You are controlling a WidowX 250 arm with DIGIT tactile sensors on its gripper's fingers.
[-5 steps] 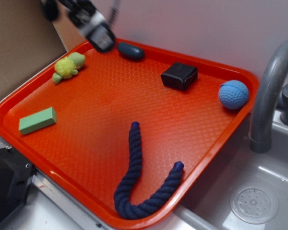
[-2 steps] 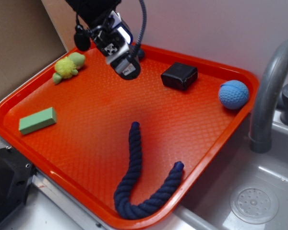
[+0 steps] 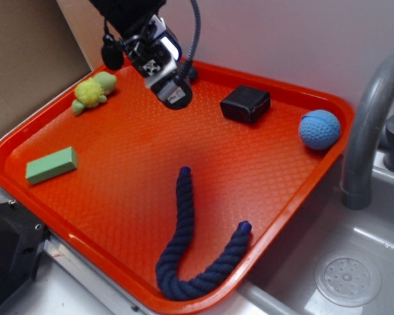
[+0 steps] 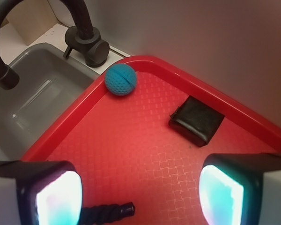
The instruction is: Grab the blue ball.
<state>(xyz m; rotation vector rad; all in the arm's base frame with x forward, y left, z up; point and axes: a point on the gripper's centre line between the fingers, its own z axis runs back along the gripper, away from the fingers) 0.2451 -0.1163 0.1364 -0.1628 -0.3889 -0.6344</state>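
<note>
The blue ball [image 3: 320,129] [image 4: 120,79] — light sky-blue, round, dimpled, marked by a seam line — is seen resting in a corner of the tray, close against the raised rim.

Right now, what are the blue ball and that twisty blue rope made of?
The blue ball looks like matte rubber or foam: its skin is dimpled with a seam line. The rope looks like soft woven cotton or similar fibre, with twisted strands showing.

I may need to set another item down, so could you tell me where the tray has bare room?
The widest free patch lies between the green block, rope and black block. The far edge, under the gripper, is crowded.
</note>
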